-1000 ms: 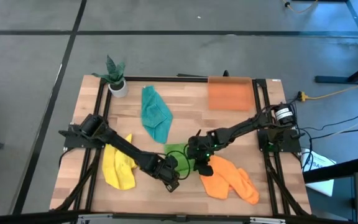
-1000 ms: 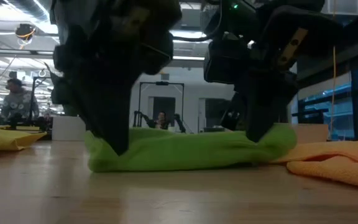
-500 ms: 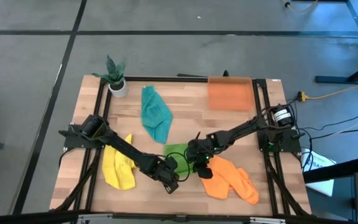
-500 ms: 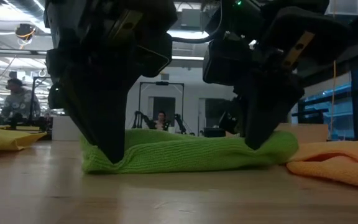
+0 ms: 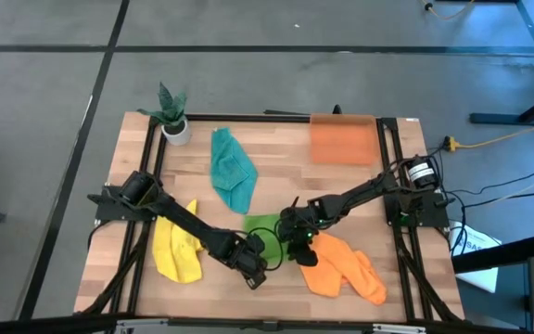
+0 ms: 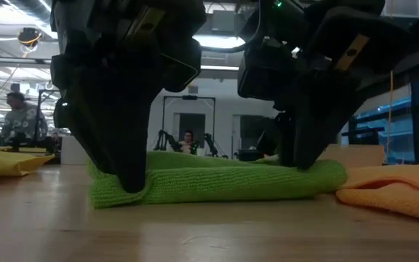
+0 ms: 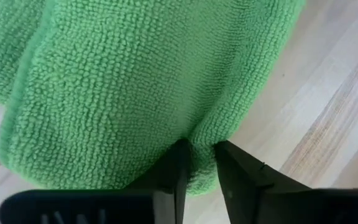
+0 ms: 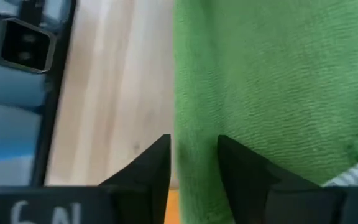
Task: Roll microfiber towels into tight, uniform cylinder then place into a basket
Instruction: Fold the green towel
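Both arms reach low to mid-table, left hand (image 5: 256,263) and right hand (image 5: 297,243) close together (fingers parted).

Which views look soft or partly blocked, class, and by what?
Low view: both dark arms loom close, silhouetted against bright ceiling lights, hiding the folded bright green microfiber towel top. Right wrist view: wooden table edge smeared, towel blurred. Left wrist view: towel weave crisp.

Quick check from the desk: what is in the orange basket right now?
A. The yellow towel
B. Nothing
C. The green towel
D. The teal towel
B. In the high view the basket shows only its own orange floor, while the green towel, teal towel, yellow towel and orange towel all lie on the table.
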Controlling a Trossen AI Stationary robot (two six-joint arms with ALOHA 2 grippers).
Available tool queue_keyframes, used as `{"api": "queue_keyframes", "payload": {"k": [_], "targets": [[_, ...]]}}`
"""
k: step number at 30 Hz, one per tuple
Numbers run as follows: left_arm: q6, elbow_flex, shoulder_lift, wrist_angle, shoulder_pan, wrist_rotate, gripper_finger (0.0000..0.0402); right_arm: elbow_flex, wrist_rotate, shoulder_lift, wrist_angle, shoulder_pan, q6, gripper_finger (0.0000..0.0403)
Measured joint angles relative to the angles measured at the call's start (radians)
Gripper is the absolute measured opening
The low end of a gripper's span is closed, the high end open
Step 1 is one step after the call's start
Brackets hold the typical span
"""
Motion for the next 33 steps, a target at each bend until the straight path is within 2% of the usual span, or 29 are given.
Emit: {"api": "queue_keyframes", "payload": {"k": [6,16,18,22,24,28,33], "targets": [[0.025,-0.002,-0.033,0.0,-0.009,-0.01,0.0077,0.0,-0.117,-0.01,0.0,-0.011,0.022,0.014],[0.094,-0.002,-0.111,-0.01,-0.02,-0.014,0.0076,0.0,-0.114,-0.093,-0.011,-0.011,-0.058,0.0141],[0.094,-0.001,-0.124,-0.042,-0.019,-0.046,0.0076,0.0,-0.065,-0.118,-0.015,-0.011,-0.073,0.0141],[0.087,-0.001,-0.128,-0.116,-0.019,-0.115,0.0076,0.001,0.134,-0.138,-0.073,-0.009,-0.137,0.0141],[0.105,0.0,-0.113,-0.113,-0.023,-0.138,0.0076,0.001,0.198,-0.135,-0.097,-0.001,-0.17,0.0141],[0.21,-0.002,-0.084,-0.109,-0.043,-0.145,0.0076,0.0,0.202,-0.131,-0.097,0.032,-0.246,0.0141],[0.225,-0.001,-0.087,-0.102,-0.06,-0.164,0.0076,0.0,0.2,-0.131,-0.098,0.048,-0.213,0.0141]]}}
